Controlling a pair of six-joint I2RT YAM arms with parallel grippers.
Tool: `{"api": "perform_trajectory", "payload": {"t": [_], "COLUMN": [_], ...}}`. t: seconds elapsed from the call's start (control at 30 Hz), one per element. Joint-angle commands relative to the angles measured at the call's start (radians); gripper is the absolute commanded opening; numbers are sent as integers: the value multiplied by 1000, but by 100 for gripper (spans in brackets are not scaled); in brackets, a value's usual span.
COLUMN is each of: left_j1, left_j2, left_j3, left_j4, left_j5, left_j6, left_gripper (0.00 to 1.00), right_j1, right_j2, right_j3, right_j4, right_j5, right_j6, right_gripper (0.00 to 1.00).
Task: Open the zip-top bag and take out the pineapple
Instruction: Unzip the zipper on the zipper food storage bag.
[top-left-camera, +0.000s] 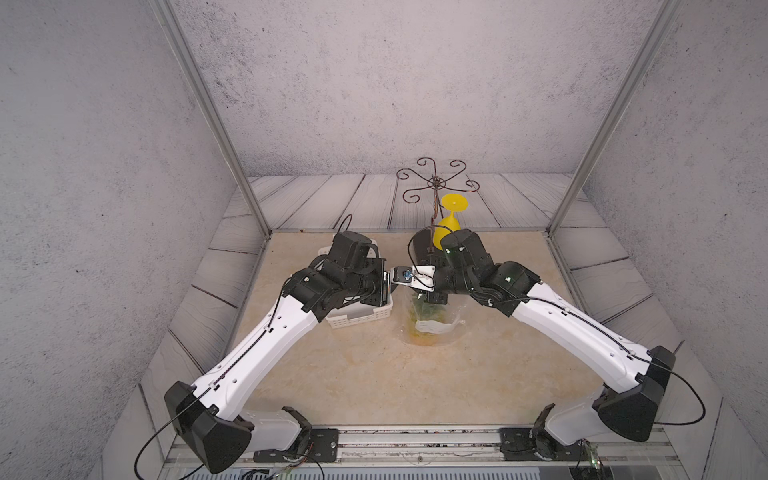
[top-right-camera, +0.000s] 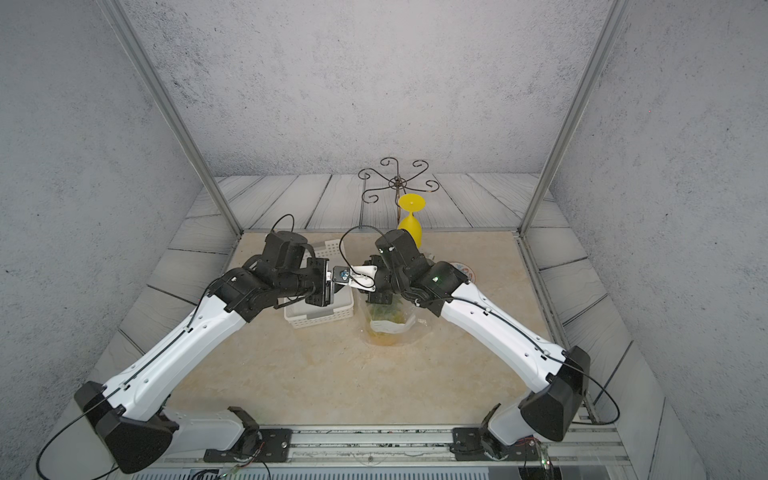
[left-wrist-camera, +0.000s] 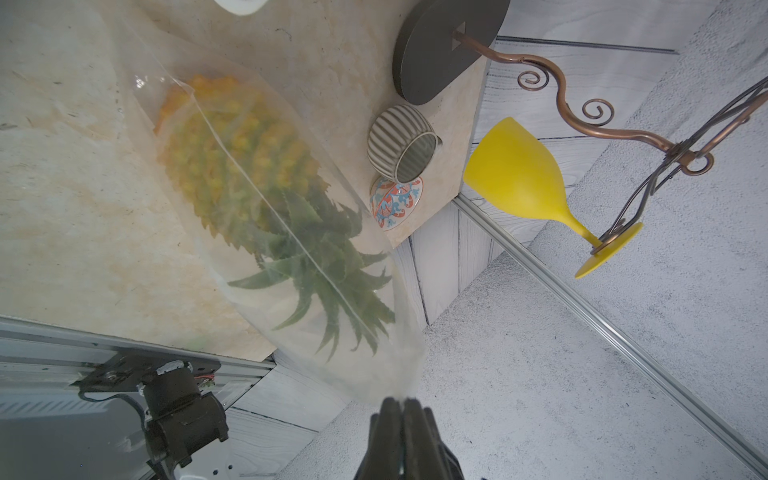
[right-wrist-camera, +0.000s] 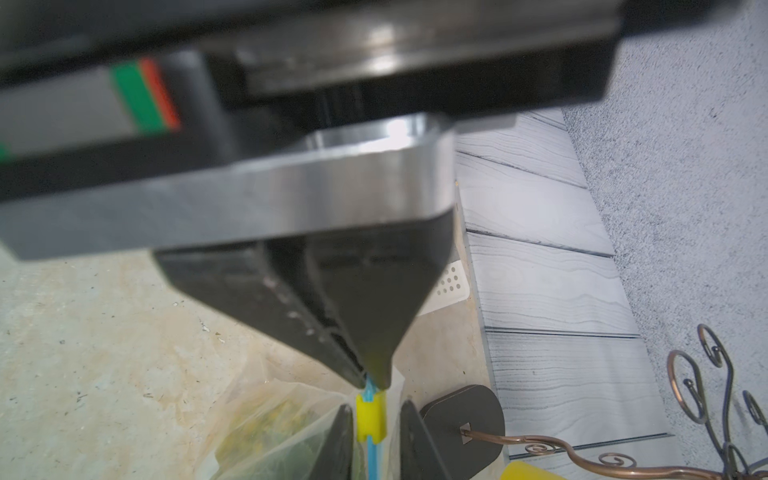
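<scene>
The bag (top-left-camera: 432, 324) stands upright at mid-frame in both top views, the pineapple (left-wrist-camera: 237, 158) inside it, crown toward the zip strip (right-wrist-camera: 372, 461). The left gripper (left-wrist-camera: 400, 401) is clamped on that strip at the bag's top edge. The right gripper (right-wrist-camera: 376, 409) has its jaws apart, one on each side of the yellow slider (right-wrist-camera: 370, 419), with a gap showing on one side. A white basket (top-left-camera: 357, 322) sits just left of the bag; a yellow goblet (top-left-camera: 448, 226) hangs upside down from the rack (top-left-camera: 436, 181) higher in the frame.
</scene>
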Motion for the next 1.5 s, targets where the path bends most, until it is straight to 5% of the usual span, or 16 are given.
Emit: {"api": "perform_trajectory", "payload": {"t": [0.0,0.6,1.47], "left_j1": [-8,-4,44], "left_j2": [-26,-55,-68], "left_j3": [21,-43,-21], "left_j4": [17,82,72], "left_j5": [1,-58,-71], "left_j6": [-6,5,79], "left_gripper": [0,0,0], "right_j1": [4,-13,-360], "right_j2": [27,-22,-346], "right_j3": [33,-7,-245], "right_j4": [3,-35,-189], "right_j5": [-3,52,-59], "right_j6": [18,-7,125], "right_gripper": [20,7,6]}}
